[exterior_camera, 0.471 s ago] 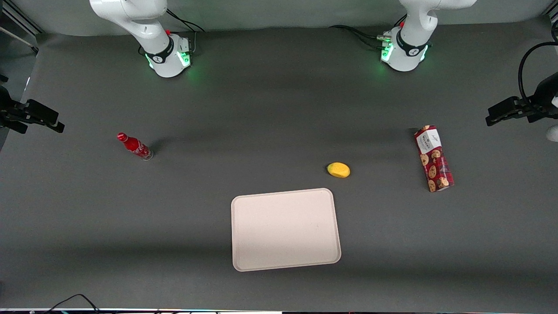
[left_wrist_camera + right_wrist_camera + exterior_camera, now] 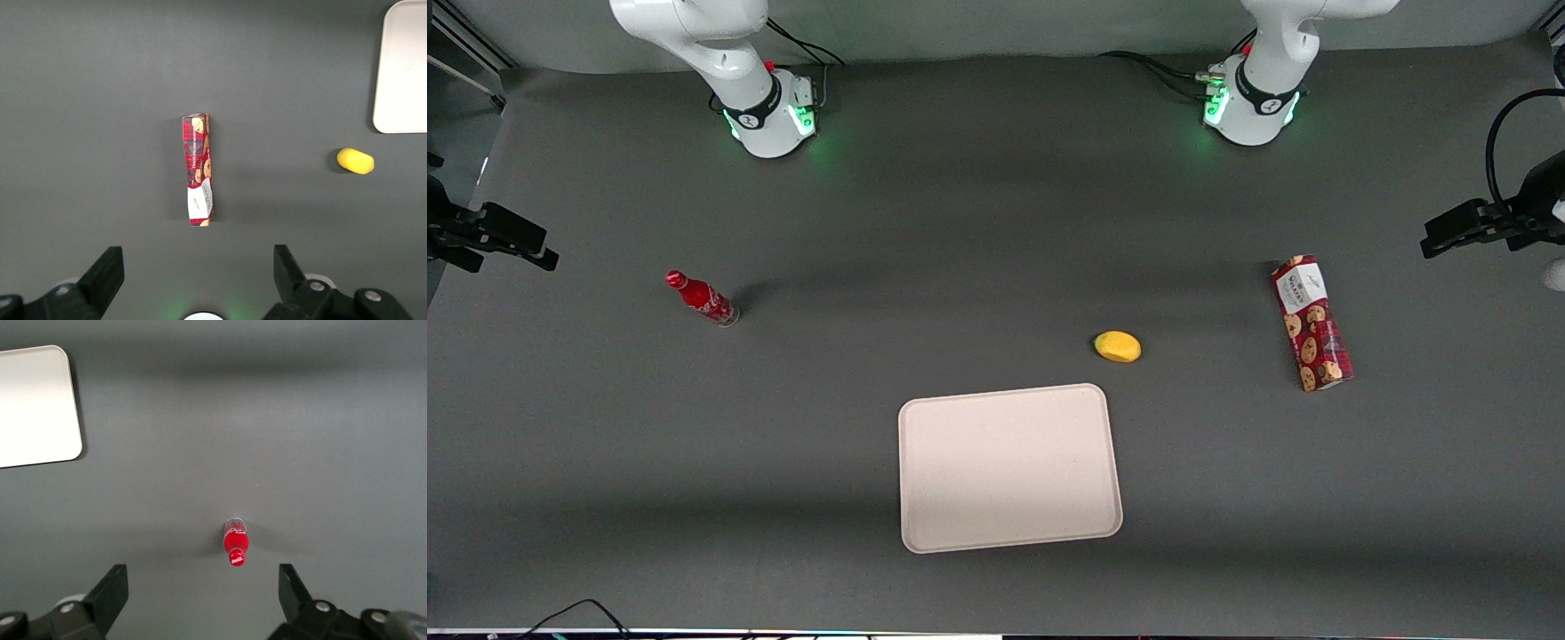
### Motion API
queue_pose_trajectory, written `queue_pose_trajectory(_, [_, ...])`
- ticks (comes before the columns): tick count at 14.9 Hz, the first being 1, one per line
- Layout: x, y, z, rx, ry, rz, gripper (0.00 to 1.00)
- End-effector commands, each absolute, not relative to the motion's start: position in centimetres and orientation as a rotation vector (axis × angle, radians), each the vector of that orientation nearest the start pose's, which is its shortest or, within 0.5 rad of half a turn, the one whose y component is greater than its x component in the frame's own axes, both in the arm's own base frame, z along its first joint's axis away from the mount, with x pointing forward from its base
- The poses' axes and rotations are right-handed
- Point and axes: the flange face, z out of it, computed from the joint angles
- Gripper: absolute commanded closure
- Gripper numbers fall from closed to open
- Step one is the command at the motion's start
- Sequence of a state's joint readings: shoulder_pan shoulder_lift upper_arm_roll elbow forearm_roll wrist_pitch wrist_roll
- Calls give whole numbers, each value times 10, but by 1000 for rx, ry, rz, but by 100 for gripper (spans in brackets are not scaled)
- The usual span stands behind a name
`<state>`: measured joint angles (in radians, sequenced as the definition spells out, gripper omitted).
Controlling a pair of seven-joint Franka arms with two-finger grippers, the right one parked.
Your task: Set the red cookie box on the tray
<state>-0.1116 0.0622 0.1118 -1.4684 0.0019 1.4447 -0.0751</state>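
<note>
The red cookie box [image 2: 1312, 323] is a long narrow carton with red tartan, cookie pictures and a white label at one end. It lies flat on the counter [image 2: 960, 222], below the end effector [image 2: 199, 267] and apart from its wide-spread fingers, label end nearest to it. The tray [image 2: 1009, 467], cream-pink, flat, with rounded corners and a low rim, lies well away from the end effector, nothing on it.

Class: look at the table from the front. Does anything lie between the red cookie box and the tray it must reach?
Yes: a yellow fruit lies between the red cookie box and the tray. The open hand hangs above the box, unobstructed.
</note>
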Motion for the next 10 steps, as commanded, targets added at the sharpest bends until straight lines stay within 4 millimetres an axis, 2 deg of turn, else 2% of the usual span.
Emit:
queue_pose_trajectory(1, [561, 1, 626, -3101, -103, 152, 0])
queue_pose_trajectory(5, [556, 4, 615, -3101, -110, 215, 0])
queue_pose_trajectory(6, [560, 3, 603, -3103, -109, 225, 0])
queue_pose_trajectory(7, [566, 3, 581, -3100, -106, 248, 0])
queue_pose_trajectory(10, [582, 8, 489, -3099, -109, 229, 0])
